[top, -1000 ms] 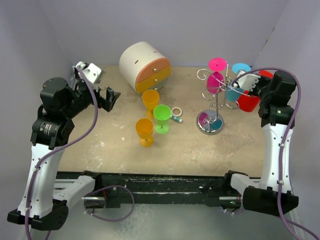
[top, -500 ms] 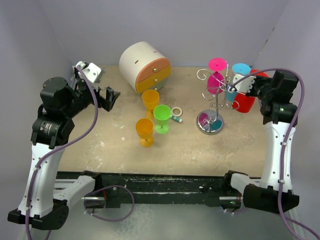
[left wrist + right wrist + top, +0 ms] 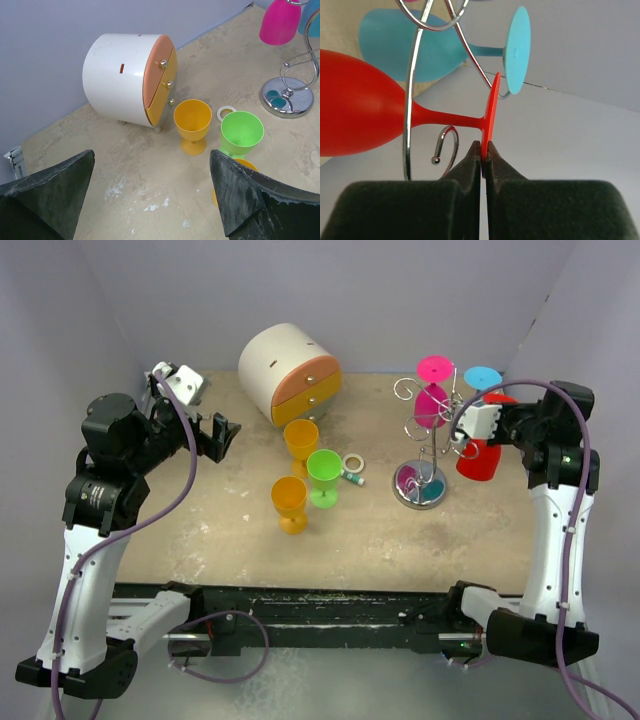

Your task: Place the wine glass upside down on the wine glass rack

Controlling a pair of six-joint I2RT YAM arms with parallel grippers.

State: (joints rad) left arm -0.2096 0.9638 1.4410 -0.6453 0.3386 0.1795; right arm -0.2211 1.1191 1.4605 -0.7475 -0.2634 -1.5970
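Note:
My right gripper (image 3: 482,148) is shut on the foot rim of a red wine glass (image 3: 355,117), held upside down beside the chrome wine glass rack (image 3: 421,485); in the top view the red glass (image 3: 480,460) hangs at the rack's right side. A rack wire (image 3: 410,100) crosses in front of the red stem. A pink glass (image 3: 431,400) and a blue glass (image 3: 420,45) hang on the rack. My left gripper (image 3: 150,200) is open and empty above the table at the far left (image 3: 215,435). Two orange glasses (image 3: 300,440) (image 3: 289,502) and a green glass (image 3: 324,476) stand upright mid-table.
A white round drawer box with an orange front (image 3: 290,370) sits at the back. A small tape ring (image 3: 353,463) and a small tube lie next to the green glass. Purple walls close in the back and sides.
My right gripper has moved the red glass down and slightly left, closer to the rack's right arm. The left arm has not moved.

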